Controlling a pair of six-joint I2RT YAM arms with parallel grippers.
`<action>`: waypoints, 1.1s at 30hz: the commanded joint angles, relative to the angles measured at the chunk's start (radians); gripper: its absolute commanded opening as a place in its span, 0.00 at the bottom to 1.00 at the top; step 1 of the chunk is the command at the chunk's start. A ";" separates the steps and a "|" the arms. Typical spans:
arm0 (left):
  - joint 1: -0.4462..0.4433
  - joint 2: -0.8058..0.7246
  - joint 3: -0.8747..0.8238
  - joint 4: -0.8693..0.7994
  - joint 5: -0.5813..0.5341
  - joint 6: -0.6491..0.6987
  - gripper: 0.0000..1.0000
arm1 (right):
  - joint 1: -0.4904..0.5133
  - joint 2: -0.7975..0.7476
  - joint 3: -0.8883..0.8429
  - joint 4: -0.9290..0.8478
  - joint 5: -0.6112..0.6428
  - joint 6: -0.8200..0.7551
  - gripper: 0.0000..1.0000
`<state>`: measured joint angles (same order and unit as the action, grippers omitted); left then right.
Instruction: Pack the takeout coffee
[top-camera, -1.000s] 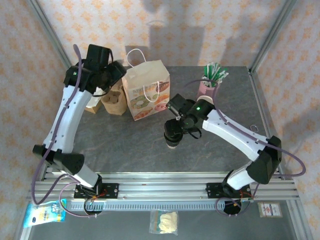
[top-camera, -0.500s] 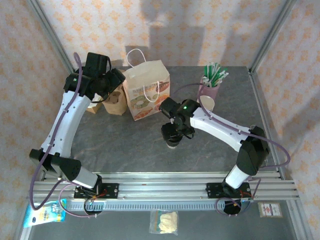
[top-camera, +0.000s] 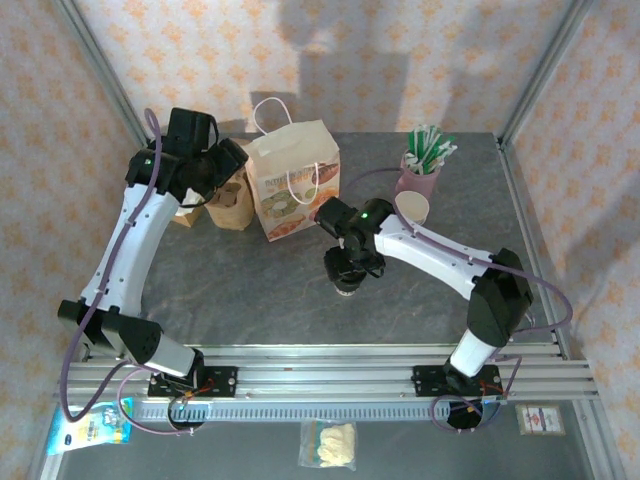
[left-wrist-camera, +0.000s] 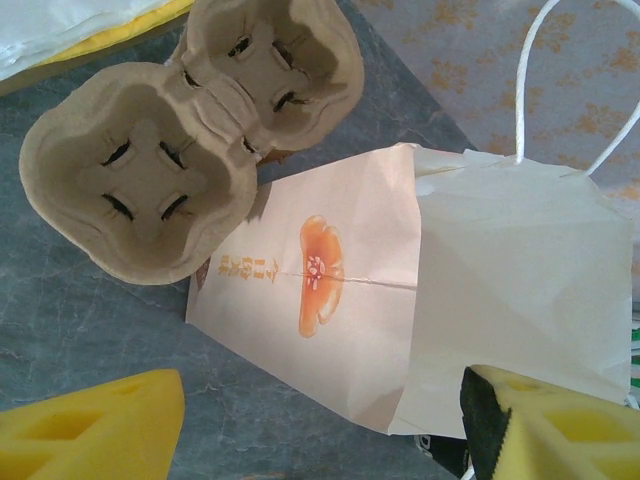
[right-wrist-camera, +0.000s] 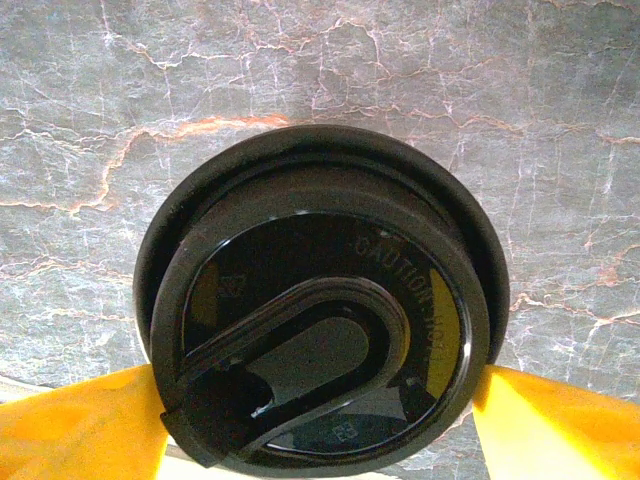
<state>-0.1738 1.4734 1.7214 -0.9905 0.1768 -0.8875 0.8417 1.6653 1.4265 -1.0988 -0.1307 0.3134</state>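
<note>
Grey marbled tabletop holds a white printed paper bag; just in front of it the right tool clamps the black-lidded paper takeout coffee, apparently below the rim, for lifting; the left tool hangs released beside the bag, placed to steady it

Peach floral-patterned walls and metal posts enclose a grey marbled table.

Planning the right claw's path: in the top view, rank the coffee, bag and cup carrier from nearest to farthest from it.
1. Coffee, directly under the right claw, between its fingers.
2. Bag, behind it and to the left.
3. Carrier, farther left, beyond the bag.
</note>
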 joint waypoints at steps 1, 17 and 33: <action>0.011 -0.037 -0.019 0.028 0.015 0.023 0.75 | 0.005 0.005 0.020 -0.007 0.034 0.012 0.76; 0.031 -0.059 -0.070 0.068 0.048 0.038 0.78 | -0.047 -0.080 -0.053 -0.079 0.112 0.079 0.67; 0.036 -0.058 -0.072 0.078 0.064 0.044 0.78 | -0.327 -0.259 -0.256 -0.053 0.087 0.025 0.68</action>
<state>-0.1474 1.4353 1.6474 -0.9253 0.2295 -0.8619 0.5285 1.4300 1.1957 -1.1507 -0.0570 0.3599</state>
